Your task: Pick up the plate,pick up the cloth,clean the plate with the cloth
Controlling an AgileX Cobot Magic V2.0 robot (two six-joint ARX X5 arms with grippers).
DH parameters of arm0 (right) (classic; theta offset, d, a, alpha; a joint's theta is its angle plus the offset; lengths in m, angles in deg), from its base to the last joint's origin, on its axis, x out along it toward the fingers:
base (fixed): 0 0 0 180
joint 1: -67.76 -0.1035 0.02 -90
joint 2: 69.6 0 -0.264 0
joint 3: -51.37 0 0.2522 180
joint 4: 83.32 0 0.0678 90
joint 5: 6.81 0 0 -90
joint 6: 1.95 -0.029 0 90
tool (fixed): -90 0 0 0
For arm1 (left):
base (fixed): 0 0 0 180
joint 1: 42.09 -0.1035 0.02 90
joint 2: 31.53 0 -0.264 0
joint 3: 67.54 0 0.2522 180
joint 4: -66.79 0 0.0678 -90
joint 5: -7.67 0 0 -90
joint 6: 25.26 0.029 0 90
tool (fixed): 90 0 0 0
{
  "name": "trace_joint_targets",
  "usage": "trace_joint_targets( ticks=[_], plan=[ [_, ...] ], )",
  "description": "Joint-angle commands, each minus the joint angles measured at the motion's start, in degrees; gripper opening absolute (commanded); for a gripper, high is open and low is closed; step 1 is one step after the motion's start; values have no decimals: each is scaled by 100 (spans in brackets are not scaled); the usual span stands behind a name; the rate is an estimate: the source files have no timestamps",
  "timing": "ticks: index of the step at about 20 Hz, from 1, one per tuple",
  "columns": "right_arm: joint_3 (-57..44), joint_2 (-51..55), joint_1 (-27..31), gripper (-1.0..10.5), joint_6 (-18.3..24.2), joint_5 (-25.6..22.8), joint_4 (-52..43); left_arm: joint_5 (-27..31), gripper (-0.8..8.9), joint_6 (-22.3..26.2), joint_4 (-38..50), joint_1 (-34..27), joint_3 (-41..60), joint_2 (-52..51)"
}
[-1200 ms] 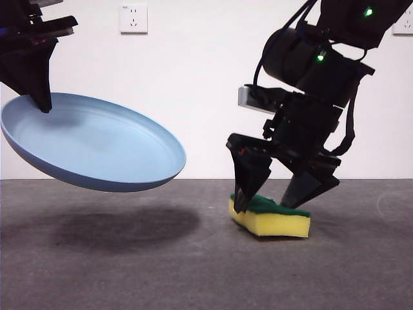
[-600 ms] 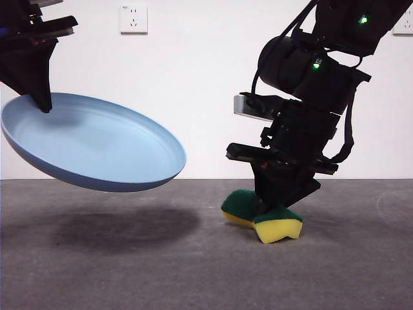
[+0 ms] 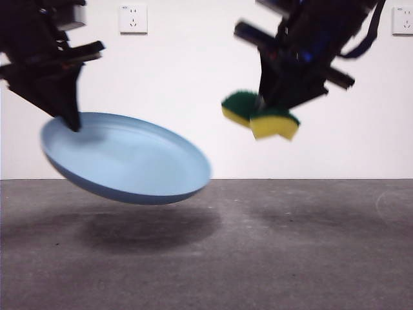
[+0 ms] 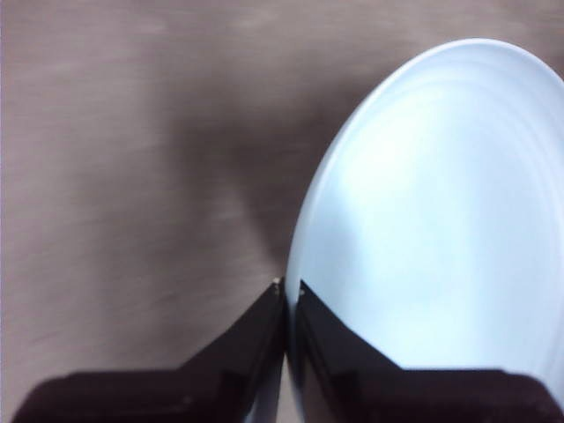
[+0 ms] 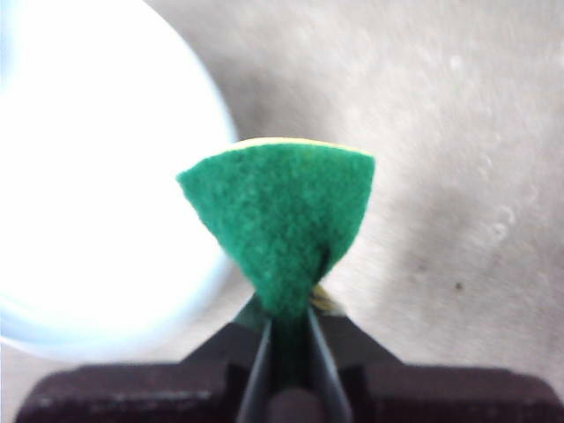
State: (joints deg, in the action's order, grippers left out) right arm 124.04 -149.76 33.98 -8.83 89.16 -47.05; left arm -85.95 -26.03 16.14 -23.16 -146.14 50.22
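The light-blue plate (image 3: 129,158) hangs tilted in the air at the left of the front view, well above the table. My left gripper (image 3: 70,119) is shut on its rim; the left wrist view shows the jaws pinching the plate's (image 4: 441,220) edge at my left gripper (image 4: 289,291). The cloth is a yellow sponge with a green face (image 3: 261,116), squeezed and folded, held high at the upper right by my right gripper (image 3: 271,103). In the right wrist view the green face (image 5: 282,220) fans out above my right gripper (image 5: 286,313), with the plate (image 5: 88,176) to the left of it.
The grey table (image 3: 290,258) carries the plate's shadow under the plate. A white wall with a socket (image 3: 133,18) stands behind. Another socket (image 3: 403,19) shows at the top right.
My right gripper shut on the sponge, folding it, and lifted it high off the table. My left gripper moved the plate to the right and a little lower.
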Motion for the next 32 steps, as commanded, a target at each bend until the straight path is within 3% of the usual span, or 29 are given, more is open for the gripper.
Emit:
trace_joint_targets(
  ticks=[1,10,14,18,23,26,28,30,32],
  plan=[
    [9,72,-199,-16,-131,7,-13,-291,-8,-269,243,323,-7,90],
    [9,-46,-616,-16,-280,-35,-284,-442,-8,-568,671,1530,-7,109],
    [9,-297,-745,-16,-378,52,-356,-590,-8,-614,881,1585,-7,109],
    [9,-448,-1117,-16,-398,614,-356,-555,-8,-678,1132,1537,-7,109],
    [9,-450,-1604,-16,-378,474,481,-546,-8,-675,1117,1353,-7,109],
    [9,-450,-1661,-16,-356,-380,1388,-560,-8,-654,868,1209,-7,109],
    [9,-450,-1652,-16,-354,-1294,1829,-573,-8,-595,616,1143,-7,109],
    [9,-448,-1620,-16,-358,-2365,1908,-595,-8,-496,345,1137,-7,109],
    [9,-448,-1558,-16,-363,-2986,1657,-774,-8,-448,120,1139,-7,109]
  ],
)
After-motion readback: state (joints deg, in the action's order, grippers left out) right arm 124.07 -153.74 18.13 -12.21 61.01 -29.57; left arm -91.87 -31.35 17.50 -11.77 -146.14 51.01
